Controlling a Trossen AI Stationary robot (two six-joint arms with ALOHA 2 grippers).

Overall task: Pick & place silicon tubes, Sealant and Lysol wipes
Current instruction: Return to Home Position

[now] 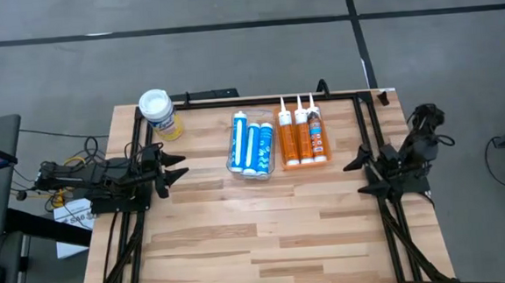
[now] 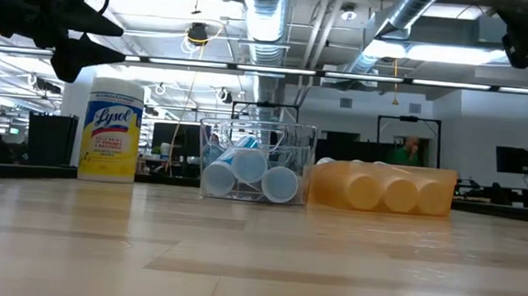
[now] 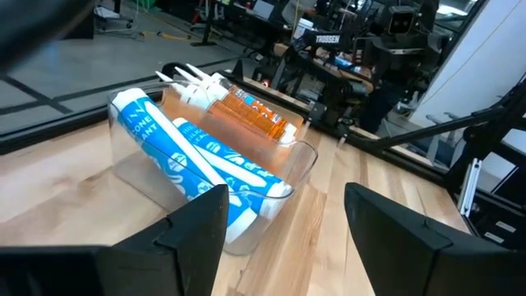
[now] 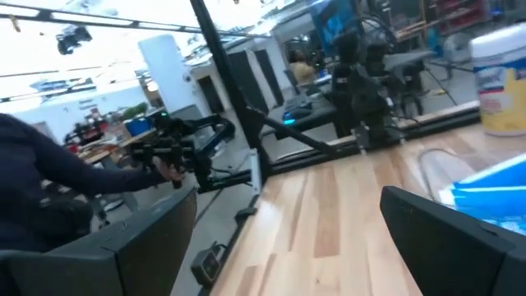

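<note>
The Lysol wipes canister (image 1: 159,113), white lid and yellow label, stands upright on its base at the table's far left; it also shows in the low view (image 2: 111,129). Blue silicone tubes (image 1: 252,141) lie in a clear bin (image 3: 300,160). Three orange sealant tubes (image 1: 302,135) lie side by side in an orange tray (image 2: 381,188) to the right of the bin. My left gripper (image 1: 181,173) is open and empty at the table's left, above the wood, pointing toward the bin. My right gripper (image 1: 350,164) is open and empty at the table's right.
A black frame (image 1: 258,95) runs along the table's far edge and down both sides. Bare wood (image 1: 267,228) fills the near half of the table. A person (image 4: 49,189) in dark clothing shows beyond the table in the right wrist view.
</note>
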